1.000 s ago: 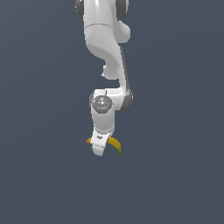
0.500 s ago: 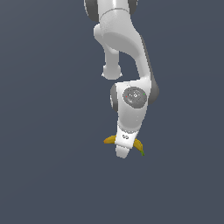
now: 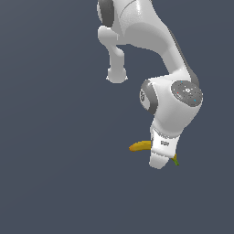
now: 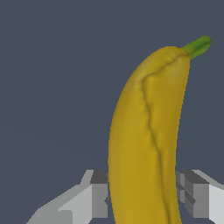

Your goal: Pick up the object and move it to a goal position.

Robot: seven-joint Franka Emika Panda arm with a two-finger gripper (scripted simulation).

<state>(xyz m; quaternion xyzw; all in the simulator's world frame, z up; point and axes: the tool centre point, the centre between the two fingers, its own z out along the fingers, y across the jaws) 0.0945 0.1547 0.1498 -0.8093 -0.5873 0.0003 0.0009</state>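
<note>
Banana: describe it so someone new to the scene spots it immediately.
Follow the white Panda arm down to its gripper, shut on the banana. The fruit pokes out either side of the white hand in the exterior view. It is the only yellow thing against the plain dark background, curved, with a green stem tip.

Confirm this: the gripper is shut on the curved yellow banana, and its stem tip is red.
Not quite. The gripper is shut on the curved yellow banana, but its stem tip is green, not red; the wrist view shows it clearly.
</note>
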